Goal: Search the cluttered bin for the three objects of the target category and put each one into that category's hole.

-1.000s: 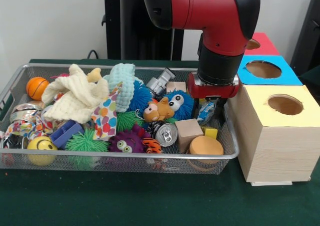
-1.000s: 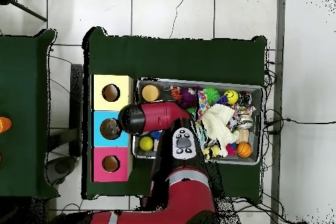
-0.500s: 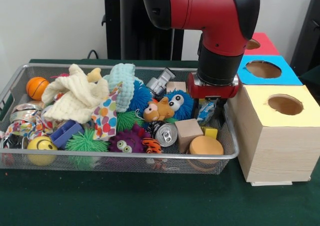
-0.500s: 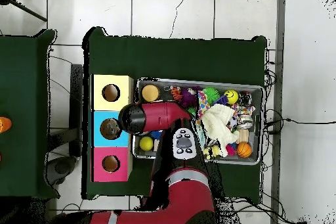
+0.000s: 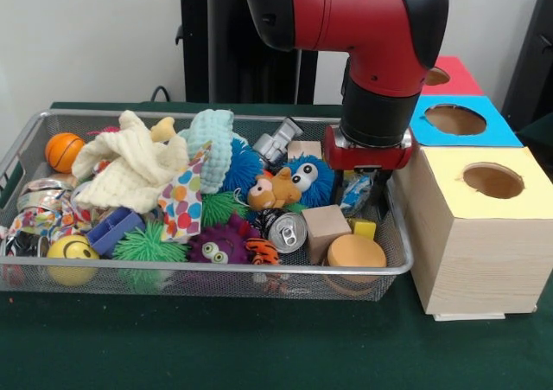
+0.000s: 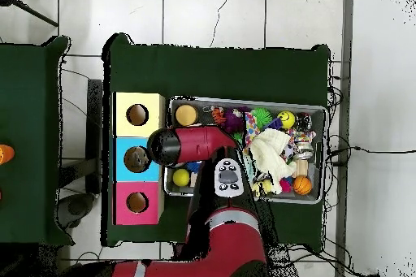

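The cluttered bin [image 5: 216, 269] is a wide silver mesh tray full of toys; it also shows in the overhead view [image 6: 244, 101]. My gripper [image 5: 367, 198] hangs low inside the bin's right end, beside the yellow-topped box [image 5: 484, 234]. A blue and white wrapper [image 5: 354, 191] lies right at it; whether it is held is unclear. Just in front lie a wooden block [image 5: 326, 230], a small yellow block [image 5: 364, 228] and a round wooden disc [image 5: 355, 252]. In the overhead view the arm's head [image 6: 166, 147] hides the gripper.
Three wooden boxes with round holes stand in a row beside the bin: yellow, blue [image 5: 467, 122] and red [image 5: 454, 77]. The bin also holds a crushed can [image 5: 287, 231], a blue fuzzy toy [image 5: 307, 178], a cream cloth [image 5: 130, 169], a basketball [image 5: 63, 150] and a smiley ball [image 5: 71, 253].
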Robot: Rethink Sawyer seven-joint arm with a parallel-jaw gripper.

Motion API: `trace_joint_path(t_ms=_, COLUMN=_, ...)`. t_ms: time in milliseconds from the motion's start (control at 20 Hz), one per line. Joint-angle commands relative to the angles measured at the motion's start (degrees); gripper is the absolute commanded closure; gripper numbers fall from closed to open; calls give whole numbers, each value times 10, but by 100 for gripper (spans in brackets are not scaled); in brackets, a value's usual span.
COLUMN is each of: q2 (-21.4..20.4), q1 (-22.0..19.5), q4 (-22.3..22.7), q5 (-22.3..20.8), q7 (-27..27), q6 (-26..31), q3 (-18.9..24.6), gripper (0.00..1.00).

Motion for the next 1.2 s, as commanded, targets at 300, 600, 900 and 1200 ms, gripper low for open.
trace_joint_path(t_ms=300, q2=106, q1=-7, q4=28, q5=-43, q7=83, q6=-104, q3=-25, gripper=100)
trace_joint_path(t_ms=600, q2=104, q1=-1, q4=36, q5=-19, q7=84, q6=-86, q3=-35, gripper=100)
trace_joint_path(t_ms=900, q2=105, q1=-4, q4=36, q5=-13, q7=80, q6=-83, q3=-33, gripper=100)
trace_joint_path(t_ms=1200, q2=-13, q1=-1, q4=115, q5=-3, q7=68, q6=-16, q3=-39, gripper=100)
